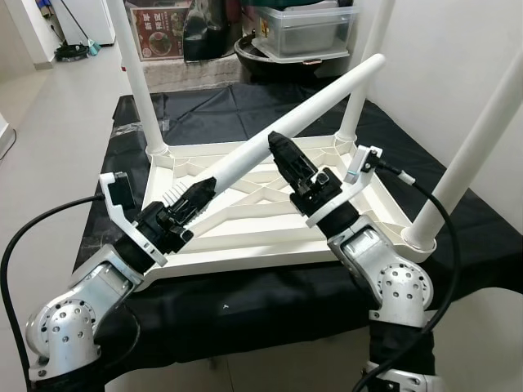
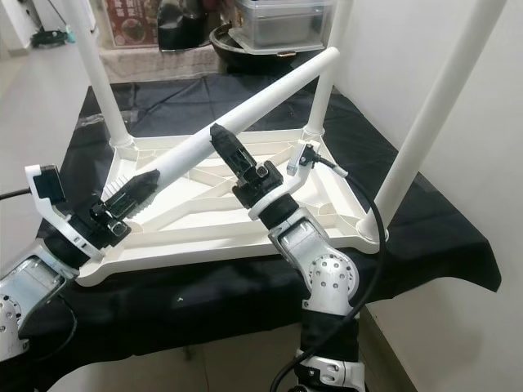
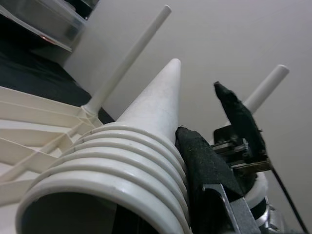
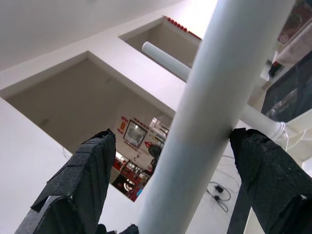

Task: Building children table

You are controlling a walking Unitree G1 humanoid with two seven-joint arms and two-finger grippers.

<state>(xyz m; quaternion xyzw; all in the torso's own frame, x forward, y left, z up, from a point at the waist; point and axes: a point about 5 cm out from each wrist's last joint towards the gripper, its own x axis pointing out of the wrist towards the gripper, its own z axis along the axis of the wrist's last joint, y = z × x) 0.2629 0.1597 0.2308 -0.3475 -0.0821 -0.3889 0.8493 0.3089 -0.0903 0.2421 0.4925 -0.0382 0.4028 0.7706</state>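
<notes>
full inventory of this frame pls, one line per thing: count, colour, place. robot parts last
table top: 1, white, upside down on the black cloth, ribbed underside up.
fitted legs: 3, white, upright in the far-left, far-right and near-right corner sockets.
loose leg: 1, white, slanting over the table top, threaded end low at the near-left side.
black cloth: 1, black, covering the low surface under the table top.
plastic bin: 1, clear with lid, behind the cloth.
poster: 1, red, at the back.
mop: 1, dark, on the floor far left.
left gripper: 1, black fingers, at the loose leg's threaded end.
right gripper: 1, black fingers, either side of the loose leg's shaft, one finger off it.
</notes>
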